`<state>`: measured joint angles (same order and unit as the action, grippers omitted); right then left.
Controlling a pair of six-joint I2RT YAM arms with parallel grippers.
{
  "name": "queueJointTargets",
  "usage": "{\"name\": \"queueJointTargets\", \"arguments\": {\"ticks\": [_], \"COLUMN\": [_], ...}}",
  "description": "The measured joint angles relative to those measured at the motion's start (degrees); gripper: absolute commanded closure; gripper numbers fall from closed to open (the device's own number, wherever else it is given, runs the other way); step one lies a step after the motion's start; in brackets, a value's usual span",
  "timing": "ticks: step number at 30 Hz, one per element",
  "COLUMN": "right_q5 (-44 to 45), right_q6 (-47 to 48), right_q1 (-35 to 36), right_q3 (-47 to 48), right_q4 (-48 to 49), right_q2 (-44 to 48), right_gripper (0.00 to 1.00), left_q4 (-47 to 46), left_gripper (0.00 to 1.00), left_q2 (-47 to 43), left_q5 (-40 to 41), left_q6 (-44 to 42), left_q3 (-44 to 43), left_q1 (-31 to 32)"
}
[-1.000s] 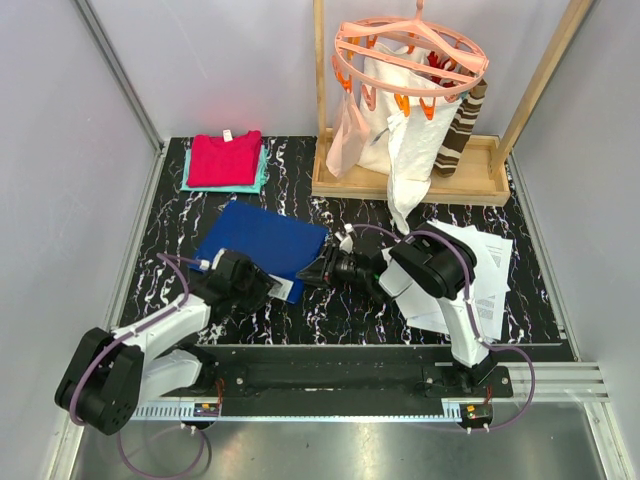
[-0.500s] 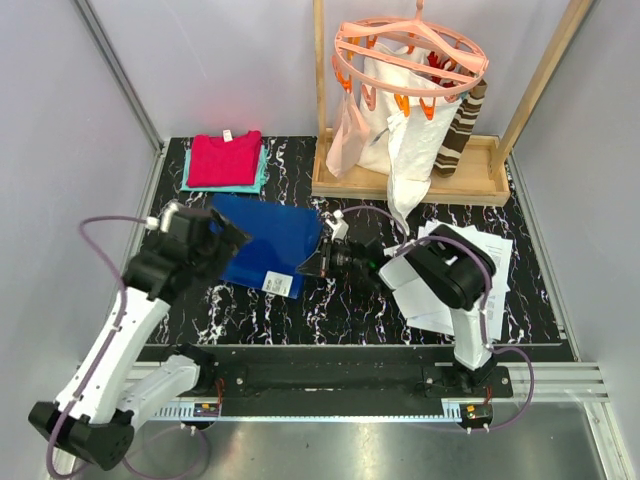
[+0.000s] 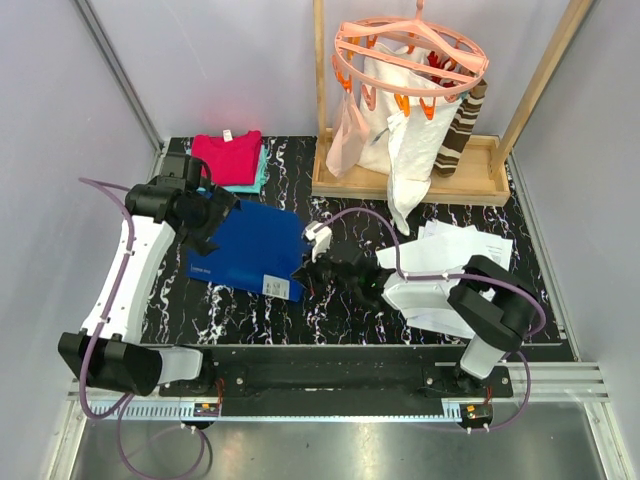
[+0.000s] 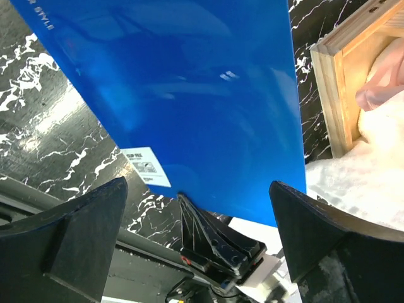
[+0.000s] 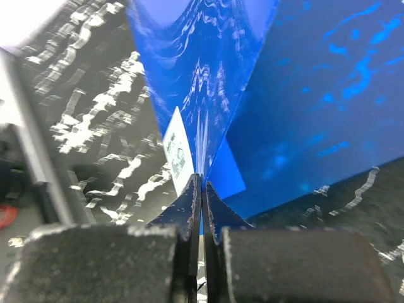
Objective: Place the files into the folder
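The blue folder lies left of centre on the black marbled table, its white label at the near right corner. My right gripper is shut on the folder's edge beside that label. In the right wrist view the shut fingertips pinch the thin blue edge, and two blue surfaces spread apart beyond them. My left gripper is open and empty over the folder's far left corner. Its view looks across the folder between wide-apart fingers. The files lie fanned at the right, partly under my right arm.
Folded red and teal cloths lie at the back left. A wooden rack base stands at the back, with white garments hanging from an orange peg hanger. It also shows in the left wrist view. Grey walls close both sides.
My left arm swung up from the folder's near edge to its far left corner. The folder slid left. My right gripper stayed on its corner and rose a little, turning.
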<state>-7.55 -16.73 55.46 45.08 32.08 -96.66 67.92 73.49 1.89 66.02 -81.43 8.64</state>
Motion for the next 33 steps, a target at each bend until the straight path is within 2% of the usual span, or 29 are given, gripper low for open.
{"name": "queueJointTargets", "arguments": {"ticks": [16, 18, 19, 20, 22, 23, 24, 25, 26, 27, 28, 31, 32, 33], "right_q5": [18.49, 20.06, 20.63, 21.24, 22.10, 22.49, 23.02, 23.28, 23.54, 23.67, 23.85, 24.24, 24.09, 23.93], "right_q6": [15.39, 16.48, 16.94, 17.29, 17.84, 17.97, 18.01, 18.01, 17.75, 17.68, 17.09, 14.36, 13.18, 11.69], "right_q1": [12.04, 12.96, 13.35, 13.64, 13.97, 14.10, 14.19, 14.25, 14.29, 14.36, 14.40, 14.64, 14.73, 14.80], "right_q3": [-0.37, -0.37, -0.37, -0.37, -0.37, -0.37, -0.37, -0.37, -0.37, -0.39, -0.52, -1.97, -2.56, -3.08], "right_q4": [-2.82, -2.80, -2.80, -2.80, -2.82, -2.82, -2.82, -2.84, -2.86, -2.99, -3.26, -4.92, -5.73, -7.48], "right_q2": [0.55, 0.55, 0.55, 0.55, 0.55, 0.55, 0.55, 0.55, 0.55, 0.59, 0.76, 2.89, 4.11, 5.99], "right_gripper": [1.00, 1.00, 1.00, 1.00, 0.97, 0.91, 0.84, 0.75, 0.72, 0.66, 0.51, 0.24, 0.08, 0.07], "left_q4": [0.66, 0.55, 0.52, 0.50, -0.24, -0.96, -2.05, -3.50, -4.66, -6.62, -7.82, -11.63, -12.79, -13.77], "left_gripper": [0.01, 0.08, 0.14, 0.27, 0.38, 0.42, 0.55, 0.63, 0.70, 0.83, 0.86, 1.00, 1.00, 1.00], "left_q2": [5.86, 6.05, 6.14, 6.19, 6.10, 5.90, 5.46, 4.70, 3.85, 2.36, 0.81, -4.61, -6.75, -9.44], "left_q5": [4.17, 5.62, 6.29, 6.95, 7.85, 8.52, 9.29, 10.03, 10.45, 10.73, 10.86, 9.81, 9.09, 8.09], "left_q6": [0.85, 0.42, 0.20, -0.09, -0.87, -1.79, -3.08, -4.83, -6.12, -9.44, -12.63, -20.92, -23.04, -25.57], "left_q3": [-1.42, -1.42, -1.42, -1.42, -0.94, -0.22, 1.07, 2.97, 4.85, 7.58, 10.03, 15.37, 16.72, 18.21], "left_q1": [2.64, 3.58, 4.13, 4.63, 5.35, 5.75, 6.05, 6.32, 6.43, 6.49, 6.54, 6.54, 6.54, 6.54]}}
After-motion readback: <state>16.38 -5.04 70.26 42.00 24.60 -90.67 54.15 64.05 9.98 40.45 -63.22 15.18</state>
